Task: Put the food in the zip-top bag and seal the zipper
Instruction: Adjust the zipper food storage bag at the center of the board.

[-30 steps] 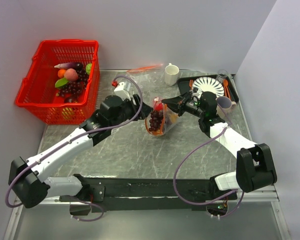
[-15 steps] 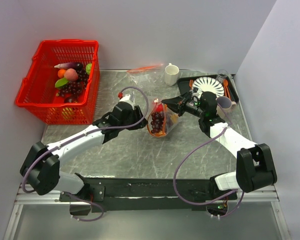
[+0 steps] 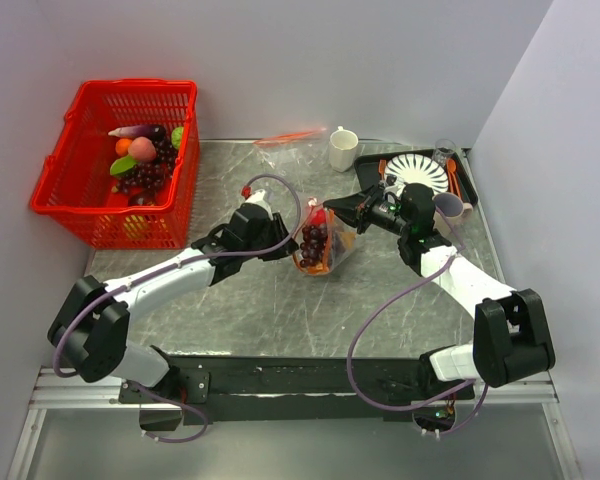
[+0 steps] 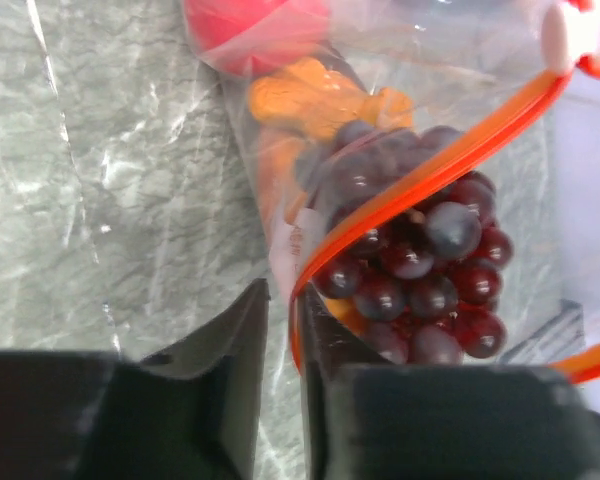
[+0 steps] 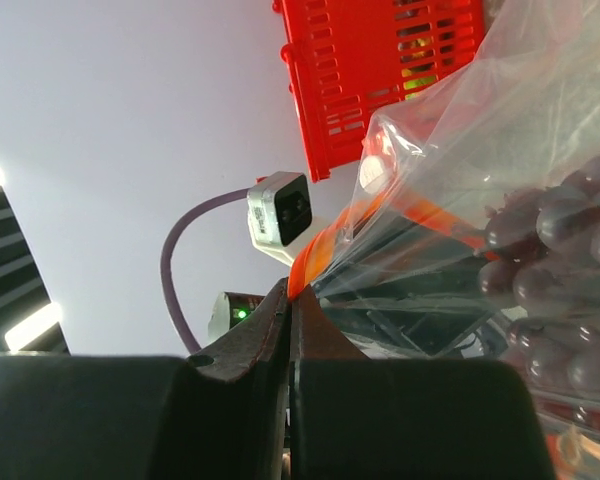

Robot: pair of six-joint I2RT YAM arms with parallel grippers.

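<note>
The clear zip-top bag hangs above the table's middle. Inside are the food pieces: a red round fruit, an orange-brown curved piece and a dark purple grape bunch. Its orange-red zipper runs along the mouth. My right gripper is shut on the zipper's end and holds the bag up. At the bag's left edge my left gripper has its jaws drawn narrow. The zipper's other end lies in the slim gap, against the right finger.
A red basket with other toy foods stands at the back left. A second clear bag and a white mug lie at the back. A tray with a striped plate and a lilac cup sit at the right.
My left arm has come down at the bag's left edge, and its jaws have narrowed round the zipper end. The right gripper and the bag have stayed put.
</note>
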